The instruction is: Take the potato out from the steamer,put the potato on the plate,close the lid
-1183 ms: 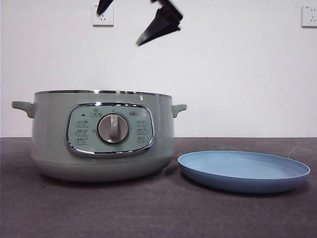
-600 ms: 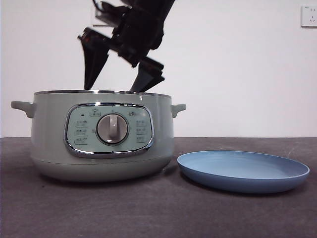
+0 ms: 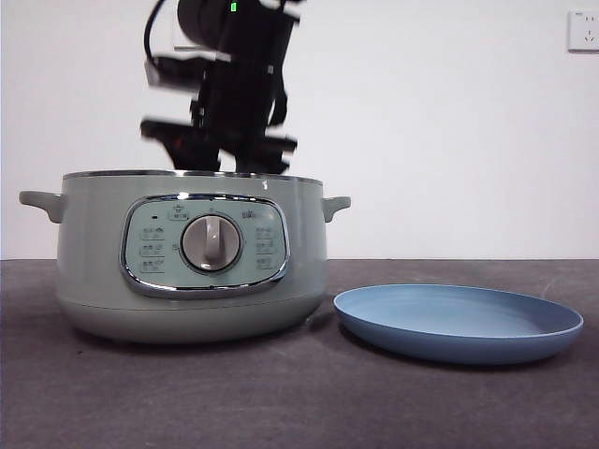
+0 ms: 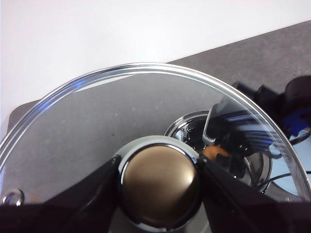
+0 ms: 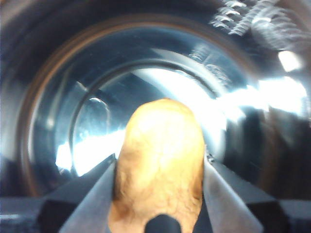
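The sage-green steamer (image 3: 187, 281) stands open at the left of the table. My right gripper (image 5: 159, 158) is down inside it, open, with a jaw close on each side of the orange-brown potato (image 5: 158, 165) lying on the shiny pot floor. In the front view only the right arm (image 3: 229, 94) shows above the steamer's rim. My left gripper (image 4: 158, 167) is shut on the knob (image 4: 159, 182) of the glass lid (image 4: 97, 121) and holds it up in the air. The light-blue plate (image 3: 459, 323) lies to the right of the steamer and holds nothing.
The dark grey table (image 3: 299, 402) runs across the front. A white wall with sockets (image 3: 584, 30) stands behind. The steamer's side handles (image 3: 37, 201) stick out on both sides.
The right arm has come down from above the steamer, and its open jaws have dropped below the rim into the pot. The steamer and plate have stayed put.
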`<state>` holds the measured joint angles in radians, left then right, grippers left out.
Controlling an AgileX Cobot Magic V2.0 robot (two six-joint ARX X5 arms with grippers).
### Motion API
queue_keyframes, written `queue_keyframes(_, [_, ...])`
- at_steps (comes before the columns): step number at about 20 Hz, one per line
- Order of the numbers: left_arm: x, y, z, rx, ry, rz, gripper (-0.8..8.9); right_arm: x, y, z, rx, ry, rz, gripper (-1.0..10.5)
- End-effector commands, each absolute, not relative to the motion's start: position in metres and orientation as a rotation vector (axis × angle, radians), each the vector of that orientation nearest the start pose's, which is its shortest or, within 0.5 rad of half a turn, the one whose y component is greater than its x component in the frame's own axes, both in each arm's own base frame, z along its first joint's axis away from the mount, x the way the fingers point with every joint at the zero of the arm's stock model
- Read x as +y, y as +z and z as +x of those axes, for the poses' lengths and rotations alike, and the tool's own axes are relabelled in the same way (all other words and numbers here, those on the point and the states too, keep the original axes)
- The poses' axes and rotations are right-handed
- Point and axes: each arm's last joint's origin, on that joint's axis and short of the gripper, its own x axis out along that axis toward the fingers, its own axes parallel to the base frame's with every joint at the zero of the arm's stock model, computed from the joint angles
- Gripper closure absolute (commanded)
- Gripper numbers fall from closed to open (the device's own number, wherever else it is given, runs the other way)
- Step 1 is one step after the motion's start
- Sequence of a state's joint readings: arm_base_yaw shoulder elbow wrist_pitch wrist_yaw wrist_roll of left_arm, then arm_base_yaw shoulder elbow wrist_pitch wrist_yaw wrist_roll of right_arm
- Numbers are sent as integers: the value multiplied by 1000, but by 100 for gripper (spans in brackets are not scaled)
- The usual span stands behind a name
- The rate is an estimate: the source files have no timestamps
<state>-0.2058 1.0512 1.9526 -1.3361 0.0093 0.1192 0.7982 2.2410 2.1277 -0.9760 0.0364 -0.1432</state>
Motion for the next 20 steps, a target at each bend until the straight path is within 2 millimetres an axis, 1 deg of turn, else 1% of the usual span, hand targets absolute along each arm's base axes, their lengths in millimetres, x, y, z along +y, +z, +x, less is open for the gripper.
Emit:
queue_keyframes(1, [-16,522,77,429,-236,156,822,338,290,331,970,758,-582,955])
queue_keyframes(3, [-18,522,87,431,-237,156,822,322,336,327,929,718,-543,955])
queue_keyframes(4, [-20,523,93,429,-239,156,822,309,357,324,893,676,-518,955])
queue_keyframes(5, [-23,523,103,425,-278,148,822,294,377,319,867,622,-488,955])
queue_keyframes(6, [-26,523,112,419,-332,136,822,277,392,315,865,566,-468,955])
queue_keyframes(7, [-30,524,123,412,-371,128,822,260,403,311,883,513,-454,955])
queue_keyframes(9, [-36,522,145,410,-427,122,822,229,424,311,869,417,-353,955])
queue_keyframes(12, [-44,515,172,445,-504,115,822,198,445,308,831,345,-262,955])
queue_keyframes(15, [-51,505,199,490,-538,112,822,175,456,308,809,294,-218,955])
queue_keyframes(17, [-54,500,211,509,-562,106,822,166,458,310,811,280,-196,955])
queue_keyframes(18, [-56,498,217,513,-581,105,822,164,457,312,823,300,-179,955])
queue_keyframes(20, [-59,495,226,519,-612,97,822,160,450,317,854,306,-169,955])
